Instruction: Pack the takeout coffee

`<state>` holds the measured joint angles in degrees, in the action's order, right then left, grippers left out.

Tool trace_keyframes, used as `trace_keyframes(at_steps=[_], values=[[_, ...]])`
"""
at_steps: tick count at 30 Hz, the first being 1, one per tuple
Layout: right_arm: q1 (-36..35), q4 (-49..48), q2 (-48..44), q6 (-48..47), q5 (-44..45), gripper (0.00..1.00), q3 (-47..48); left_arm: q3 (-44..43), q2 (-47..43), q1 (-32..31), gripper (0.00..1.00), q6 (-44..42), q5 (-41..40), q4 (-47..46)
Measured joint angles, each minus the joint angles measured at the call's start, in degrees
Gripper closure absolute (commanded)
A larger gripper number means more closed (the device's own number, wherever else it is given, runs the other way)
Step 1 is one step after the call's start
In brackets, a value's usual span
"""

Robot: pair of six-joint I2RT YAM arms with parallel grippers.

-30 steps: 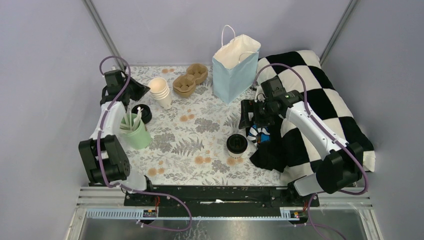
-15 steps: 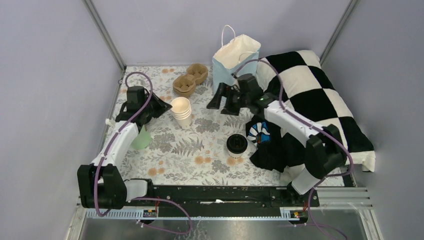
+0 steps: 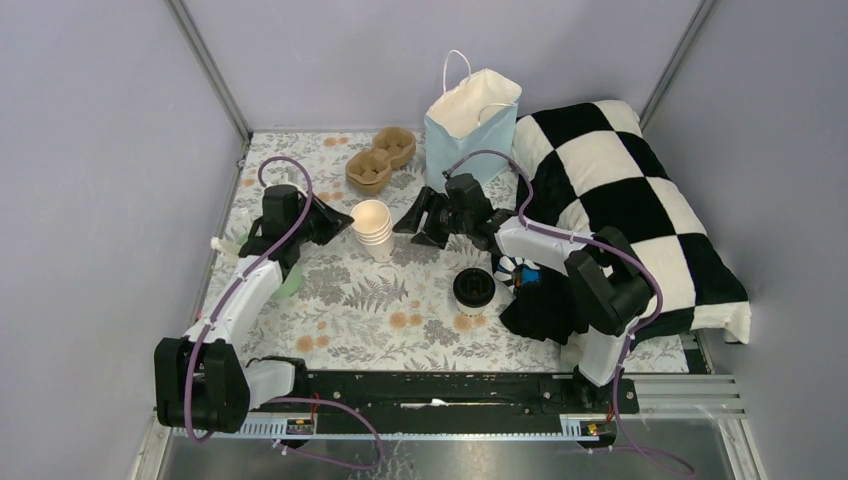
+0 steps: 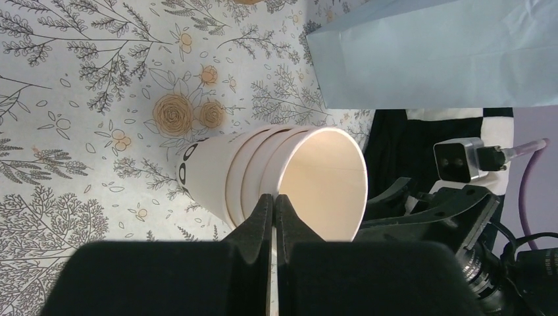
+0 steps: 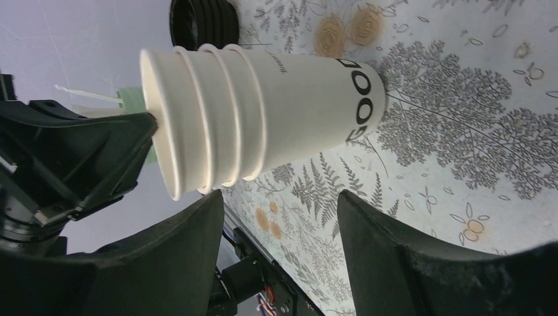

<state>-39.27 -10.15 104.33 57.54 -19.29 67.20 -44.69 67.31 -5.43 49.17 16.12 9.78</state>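
Takeout coffee cup, black lid on, stands upright on the bench, right of its middle and well apart from the blue paper bag; not yet packed. Second lidded cup: cannot locate with certainty. Left pincer is clamped on the rim of the stack of lidless cream cups, probably to steady it. Right pincer has fingers apart, facing the stack's side, not touching. Judgement: both pincers are occupied with the stack, likely separating a cup or shifting it clear of the coffee.
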Motion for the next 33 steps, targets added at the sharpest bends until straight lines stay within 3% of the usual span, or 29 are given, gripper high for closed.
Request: trace_keyframes(at_steps=[16, 25, 33], values=[[0.1, -4.4, 3.5, 1.9, 0.3, 0.35, 2.5, 0.3, -0.1, -1.2, 1.0, 0.9, -1.4, -0.5], [-0.2, 2.6, 3.6, -1.4, 4.1, 0.36, 5.7, -0.3, -0.1, -2.5, 1.0, 3.9, -2.3, -0.1], [-2.1, 12.6, 5.6, -8.0, 9.7, 0.36, 14.1, -0.3, 0.0, -2.5, 1.0, 8.1, -4.1, 0.1]])
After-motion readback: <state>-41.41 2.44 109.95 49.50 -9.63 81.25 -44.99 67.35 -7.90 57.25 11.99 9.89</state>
